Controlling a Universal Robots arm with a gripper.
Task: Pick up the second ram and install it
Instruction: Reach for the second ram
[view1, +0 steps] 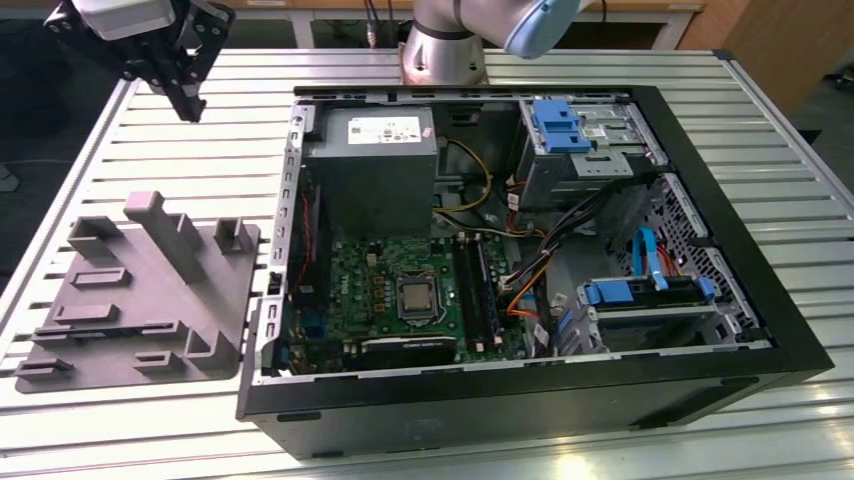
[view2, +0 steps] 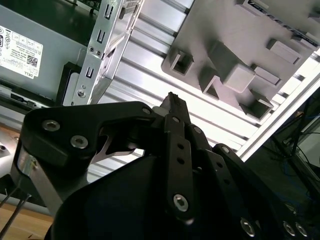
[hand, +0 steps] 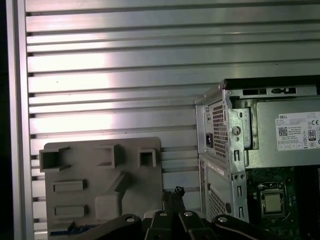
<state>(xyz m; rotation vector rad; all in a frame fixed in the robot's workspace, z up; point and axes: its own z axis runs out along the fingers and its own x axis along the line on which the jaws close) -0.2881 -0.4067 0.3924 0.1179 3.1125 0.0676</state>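
White sticker (hand: 299, 131), small print and square codes, on gray power supply (hand: 270, 156).

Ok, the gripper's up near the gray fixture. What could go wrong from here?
1. The gripper looks shut and empty; lowered like that, it could strike the raised blocks of the gray fixture.
2. The case wall stands between the fixture and the memory sockets, so a low carry could clip it.
3. Orange cables run close beside those sockets and might snag.
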